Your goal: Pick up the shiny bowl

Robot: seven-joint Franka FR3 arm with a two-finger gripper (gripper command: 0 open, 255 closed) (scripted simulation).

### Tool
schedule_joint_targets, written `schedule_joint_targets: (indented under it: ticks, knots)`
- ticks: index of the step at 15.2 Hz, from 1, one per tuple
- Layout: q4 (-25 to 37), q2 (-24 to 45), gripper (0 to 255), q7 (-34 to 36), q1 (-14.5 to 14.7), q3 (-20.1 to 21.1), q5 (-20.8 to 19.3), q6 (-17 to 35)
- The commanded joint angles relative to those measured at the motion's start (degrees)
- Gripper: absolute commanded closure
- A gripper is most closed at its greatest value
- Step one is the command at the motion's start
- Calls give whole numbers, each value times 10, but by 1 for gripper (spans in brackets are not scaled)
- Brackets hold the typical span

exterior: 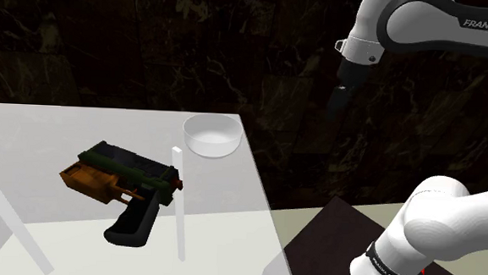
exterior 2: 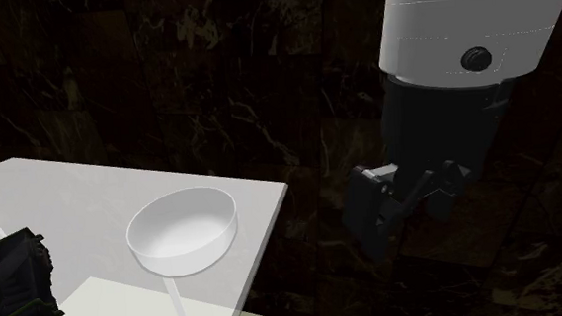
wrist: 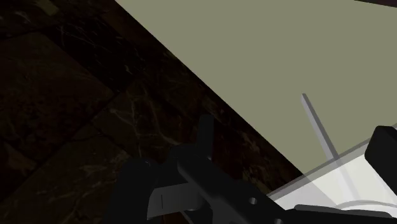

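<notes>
The bowl (exterior: 212, 134) is plain white and shallow. It stands upright near the far right corner of the white table (exterior: 47, 141). In the second exterior view the bowl (exterior 2: 184, 229) is empty. My black gripper (exterior: 340, 98) hangs off the table, past its edge on the shoulder view's right and higher than the bowl. My gripper (exterior 2: 405, 203) is well apart from the bowl, over dark ground. In the wrist view my gripper (wrist: 294, 128) is open, its fingers wide apart with nothing between them, and the bowl's rim (wrist: 372, 205) peeks in by one finger.
A toy pistol (exterior: 128, 187) with black, green and orange parts lies on the table nearer the front. Thin pale rods (exterior: 178, 201) go down below the tabletop. The dark top of the stand (exterior: 344, 234) lies below the arm. Dark marbled walls surround the table.
</notes>
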Motion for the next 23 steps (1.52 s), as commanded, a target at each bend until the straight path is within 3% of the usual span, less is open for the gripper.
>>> schedule_joint_targets:
  ticks: [1, 12, 23]
  knots:
    - [0, 0, 0, 0, 0, 0, 0, 0]
    - [90, 212, 0, 55, 23, 37, 45, 127]
    - [267, 439, 0, 100, 41, 66, 61, 188]
